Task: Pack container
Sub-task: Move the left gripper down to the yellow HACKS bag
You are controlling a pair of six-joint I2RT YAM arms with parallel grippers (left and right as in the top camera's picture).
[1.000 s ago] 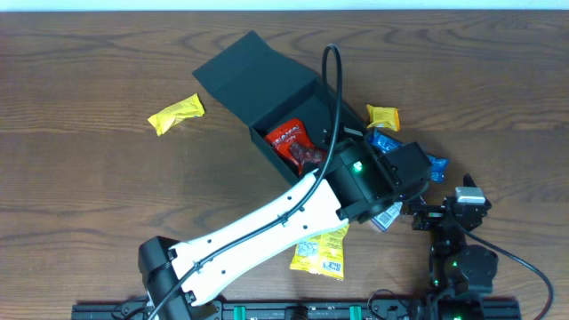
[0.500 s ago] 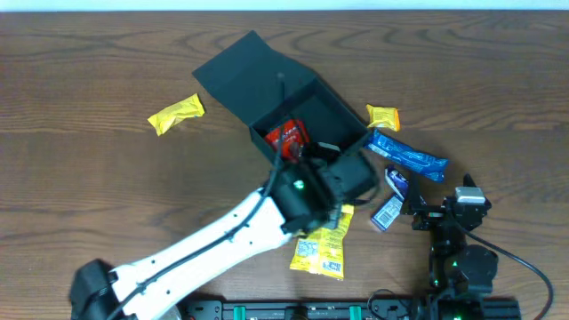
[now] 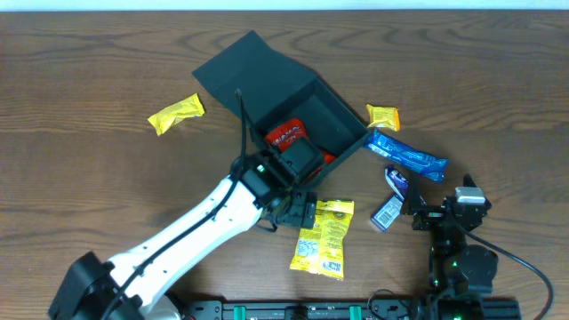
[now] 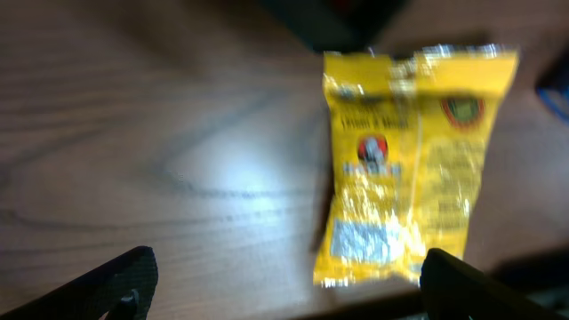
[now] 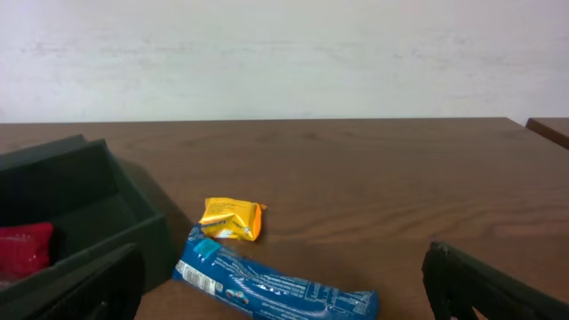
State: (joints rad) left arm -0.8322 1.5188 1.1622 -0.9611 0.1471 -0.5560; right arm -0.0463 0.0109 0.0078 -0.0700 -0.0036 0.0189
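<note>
A: What can't you make out?
B: Left wrist view is smeared. Print on the big yellow packet (image 4: 404, 169) is unreadable, and there's only a dark scrap at the far edge. Overhead, the left arm (image 3: 196, 231) covers the near corner of the container (image 3: 336, 111), so the red packet (image 3: 286, 136) inside shows only in part. Can't tell if anything lies under it.
A: Container position?
B: Far centre of the table (image 3: 89, 204), lid flap (image 3: 244, 76) thrown open to the far left. Right wrist view catches just one corner of it, with the red packet cut by the left frame edge.
A: Grippers?
B: Left gripper (image 3: 300, 213) is spread wide and empty, hanging at the big yellow packet's far-left corner, just near of the container. Right gripper (image 3: 443, 206) is wide too, also empty, at near right. Blue packet (image 3: 407, 153) and small orange packet (image 3: 383, 116) lie outside, right of the container.
</note>
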